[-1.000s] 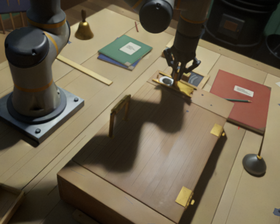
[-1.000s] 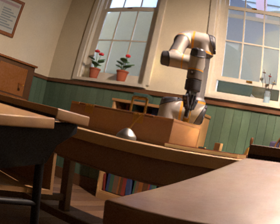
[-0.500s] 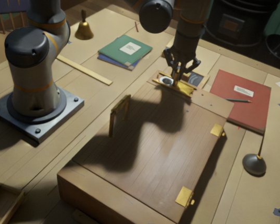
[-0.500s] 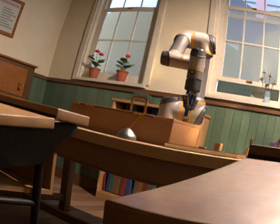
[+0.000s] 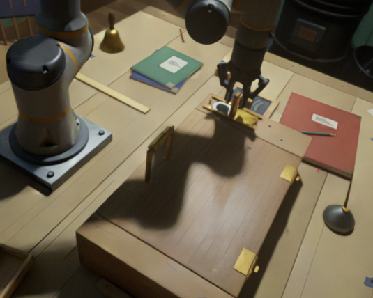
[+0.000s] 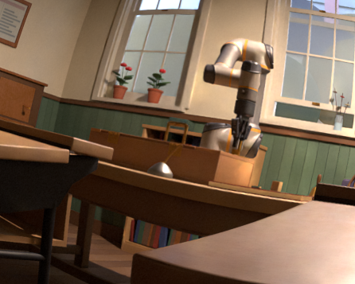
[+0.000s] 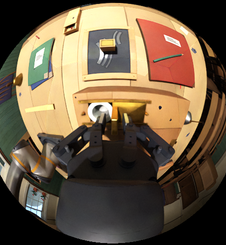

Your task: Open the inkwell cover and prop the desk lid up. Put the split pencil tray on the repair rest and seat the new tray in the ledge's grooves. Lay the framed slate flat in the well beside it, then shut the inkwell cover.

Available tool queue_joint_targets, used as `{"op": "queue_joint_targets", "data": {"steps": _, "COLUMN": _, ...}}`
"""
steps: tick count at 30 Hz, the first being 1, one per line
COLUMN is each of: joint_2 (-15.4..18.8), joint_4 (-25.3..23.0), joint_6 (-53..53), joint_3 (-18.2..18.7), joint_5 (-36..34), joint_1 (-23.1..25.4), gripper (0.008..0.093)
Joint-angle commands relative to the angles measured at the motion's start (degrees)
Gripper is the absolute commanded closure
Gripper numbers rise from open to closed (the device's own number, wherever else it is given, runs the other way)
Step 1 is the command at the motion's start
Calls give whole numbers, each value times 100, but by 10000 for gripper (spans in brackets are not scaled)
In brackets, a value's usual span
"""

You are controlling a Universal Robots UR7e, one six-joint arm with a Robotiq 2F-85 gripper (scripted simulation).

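At the far ledge of the wooden desk (image 5: 203, 195) the brass inkwell cover (image 5: 244, 118) is slid aside, and the white inkwell (image 7: 99, 111) shows beside it. The cover's upright knob (image 7: 114, 117) stands between the fingers of my gripper (image 7: 114, 119). The gripper is open and holds nothing. The desk lid (image 5: 210, 181) lies closed and flat. A handle stands on the lid's left edge. The framed slate (image 7: 108, 52) lies on the table beyond the ledge with a small yellow block (image 7: 107, 44) on it. A wooden tray (image 5: 3, 269) sits at the near left corner.
A small open box (image 7: 71, 22) lies beyond the slate. A red book (image 5: 324, 130) with a green pencil lies right of the desk. Green and blue books (image 5: 167, 68), a ruler (image 5: 111, 92) and a brass bell (image 5: 111, 38) lie to the left. A lamp base (image 5: 337, 217) stands on the right.
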Motion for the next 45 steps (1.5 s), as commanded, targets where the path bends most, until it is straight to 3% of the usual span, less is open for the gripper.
{"op": "queue_joint_targets", "data": {"steps": 1, "joint_2": -3, "joint_4": -3, "joint_6": 0, "joint_3": -2, "joint_5": 0, "joint_1": 0, "gripper": 634}}
{"op": "queue_joint_targets", "data": {"steps": 7, "joint_2": -49, "joint_4": 88, "joint_6": 0, "joint_3": -49, "joint_5": 0, "joint_1": 0, "gripper": 634}}
{"op": "queue_joint_targets", "data": {"steps": 19, "joint_2": -530, "joint_4": 1281, "joint_6": 0, "joint_3": -756, "joint_5": 0, "joint_1": 0, "gripper": 634}}
{"op": "queue_joint_targets", "data": {"steps": 21, "joint_2": -532, "joint_4": 1297, "joint_6": 0, "joint_3": -764, "joint_5": 0, "joint_1": 0, "gripper": 634}}
{"op": "queue_joint_targets", "data": {"steps": 26, "joint_2": -533, "joint_4": 1301, "joint_6": 0, "joint_3": -767, "joint_5": 0, "joint_1": 0, "gripper": 534}}
{"op": "queue_joint_targets", "data": {"steps": 38, "joint_2": -559, "joint_4": 1314, "joint_6": -16, "joint_3": -760, "joint_5": 0, "joint_1": -17, "gripper": 534}}
{"op": "queue_joint_targets", "data": {"steps": 45, "joint_2": -1007, "joint_4": 1516, "joint_6": -392, "joint_3": -519, "joint_5": -1, "joint_1": -395, "gripper": 534}}
